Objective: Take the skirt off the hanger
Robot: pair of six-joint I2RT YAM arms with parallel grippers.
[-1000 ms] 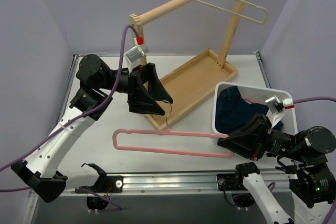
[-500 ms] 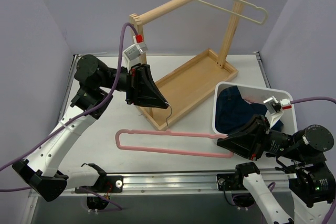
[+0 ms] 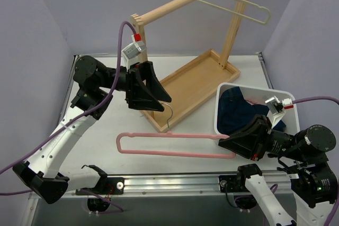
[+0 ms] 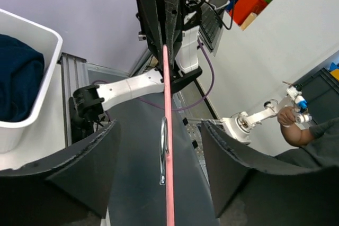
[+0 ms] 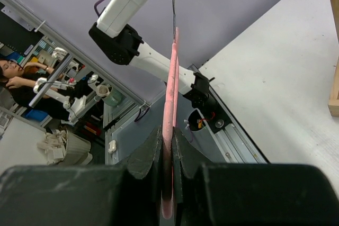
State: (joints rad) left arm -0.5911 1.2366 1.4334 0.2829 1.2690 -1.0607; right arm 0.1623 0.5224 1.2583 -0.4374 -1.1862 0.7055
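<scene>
The cream hanger (image 3: 233, 5) hangs bare on the wooden rack's rail at the top right. I cannot make out the skirt; only a sliver of pink fabric (image 3: 255, 100) shows in the white bin. A pink hanger (image 3: 175, 144) is held level above the table. My right gripper (image 3: 229, 144) is shut on its right end, seen edge-on in the right wrist view (image 5: 170, 136). My left gripper (image 3: 161, 104) is open and empty, just above the pink hanger's metal hook (image 3: 168, 117). In the left wrist view (image 4: 159, 130) the hook (image 4: 163, 149) lies between the spread fingers, untouched.
A white bin (image 3: 222, 93) at the right holds a dark blue denim garment (image 3: 238, 112). The wooden rack's tray base (image 3: 201, 78) stands mid-table, its upright post and rail above my left arm. The arms' base rail runs along the near edge.
My left gripper has lifted and drawn back a little from the pink hanger's hook. The pink hanger has hardly moved. The right gripper keeps its hold.
</scene>
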